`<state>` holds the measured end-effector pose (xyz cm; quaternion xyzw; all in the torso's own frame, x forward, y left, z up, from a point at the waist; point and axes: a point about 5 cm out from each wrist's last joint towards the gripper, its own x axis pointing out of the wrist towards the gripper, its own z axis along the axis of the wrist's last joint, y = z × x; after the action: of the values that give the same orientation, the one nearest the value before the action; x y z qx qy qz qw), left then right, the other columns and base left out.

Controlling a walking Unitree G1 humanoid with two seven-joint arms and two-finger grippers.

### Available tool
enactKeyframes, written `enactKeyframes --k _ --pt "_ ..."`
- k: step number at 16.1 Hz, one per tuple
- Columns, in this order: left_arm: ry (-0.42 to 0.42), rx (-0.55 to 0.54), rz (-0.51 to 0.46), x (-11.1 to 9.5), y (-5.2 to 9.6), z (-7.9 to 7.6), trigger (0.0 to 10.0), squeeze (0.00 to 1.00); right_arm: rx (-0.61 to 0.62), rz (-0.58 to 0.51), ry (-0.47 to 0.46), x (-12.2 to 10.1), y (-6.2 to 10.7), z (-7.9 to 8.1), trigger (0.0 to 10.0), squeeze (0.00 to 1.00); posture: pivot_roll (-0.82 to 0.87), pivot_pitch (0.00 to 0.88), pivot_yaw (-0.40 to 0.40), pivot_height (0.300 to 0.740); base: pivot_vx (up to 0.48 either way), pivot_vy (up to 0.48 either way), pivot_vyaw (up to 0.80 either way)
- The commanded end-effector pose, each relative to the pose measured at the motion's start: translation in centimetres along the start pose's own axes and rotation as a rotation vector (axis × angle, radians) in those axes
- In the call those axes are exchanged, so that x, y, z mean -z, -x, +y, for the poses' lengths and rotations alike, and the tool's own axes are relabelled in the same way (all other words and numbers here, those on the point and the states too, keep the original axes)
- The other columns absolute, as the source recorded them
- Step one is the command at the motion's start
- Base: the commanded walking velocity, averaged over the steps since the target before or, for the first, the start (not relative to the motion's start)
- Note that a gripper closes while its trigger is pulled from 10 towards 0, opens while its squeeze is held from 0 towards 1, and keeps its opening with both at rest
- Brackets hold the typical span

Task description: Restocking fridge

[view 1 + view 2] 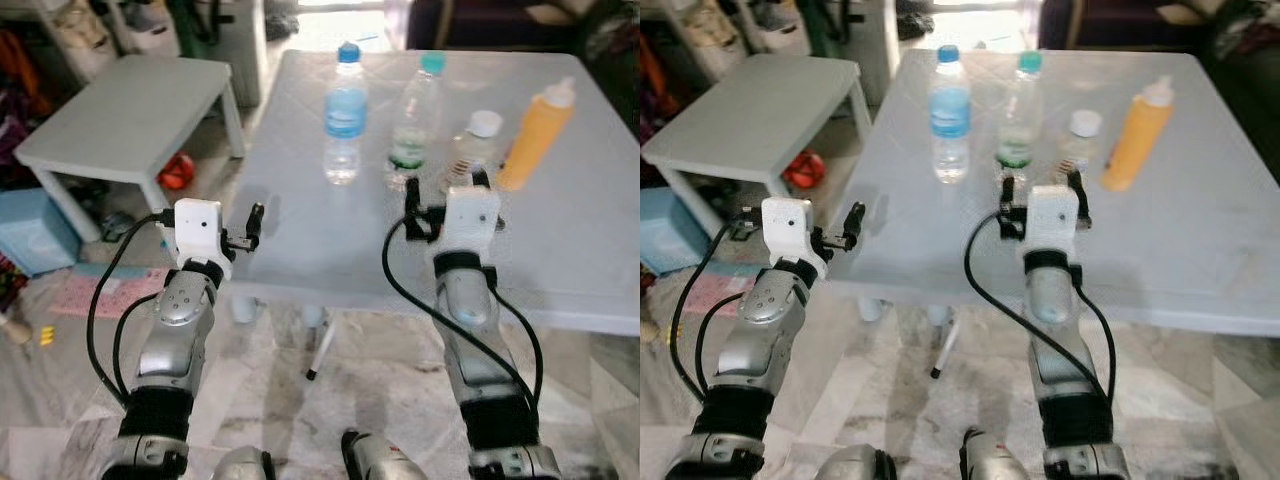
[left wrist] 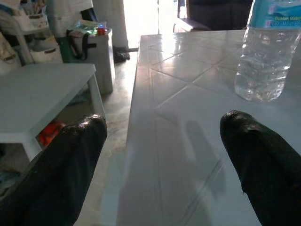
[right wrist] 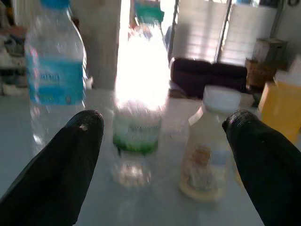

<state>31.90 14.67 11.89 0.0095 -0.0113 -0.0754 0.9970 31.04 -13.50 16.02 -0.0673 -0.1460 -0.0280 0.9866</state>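
My right tool (image 1: 447, 188) hangs with fingers apart over the worktop's (image 1: 560, 250) near edge, facing the green-capped bottle (image 1: 415, 120) in the mid-table row, probably lining up a grasp. My left tool (image 1: 252, 226), fingers apart, waits at the near-left corner.

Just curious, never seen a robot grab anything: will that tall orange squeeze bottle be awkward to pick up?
Probably a little. The orange bottle is tall and slim and looks tilted, so a nudge may tip it. Its plastic looks soft, so it may dent under the black fingers. It looks opaque and full, so likely heavy for its size. The right pincer is open.
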Motion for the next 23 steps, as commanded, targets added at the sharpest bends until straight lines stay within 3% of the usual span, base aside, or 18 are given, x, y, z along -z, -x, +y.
enactKeyframes --k 1,7,12,18,23 --pt "-0.013 -0.031 -0.013 -0.1 -0.2 0.5 10.0 0.00 -0.030 -0.039 -0.007 -1.0 -0.8 0.5 10.0 0.00 -0.10 0.074 0.063 0.740 0.000 0.000 0.00" --pt "-0.045 -0.002 -0.047 -0.6 -0.8 -0.3 10.0 0.00 -0.094 -0.105 -0.033 -3.8 -5.9 0.5 10.0 0.00 -0.07 0.092 0.067 0.740 0.000 0.000 0.00" --pt "-0.059 -0.012 -0.058 -0.8 -0.6 -0.3 10.0 0.00 -0.188 -0.121 -0.052 -5.1 -8.3 1.0 10.0 0.00 -0.05 0.111 0.069 0.740 0.000 0.000 0.00" --pt "-0.063 -0.011 -0.061 -1.0 -0.8 -0.4 10.0 0.00 -0.272 -0.157 -0.050 -6.5 -9.4 2.3 10.0 0.00 -0.06 0.123 0.070 0.740 0.000 0.000 0.00" --pt "-0.063 -0.006 -0.055 -0.8 -0.6 -0.6 10.0 0.00 -0.200 -0.166 -0.026 -7.2 -10.9 0.6 10.0 0.00 -0.04 0.136 0.068 0.740 0.000 0.000 0.00"
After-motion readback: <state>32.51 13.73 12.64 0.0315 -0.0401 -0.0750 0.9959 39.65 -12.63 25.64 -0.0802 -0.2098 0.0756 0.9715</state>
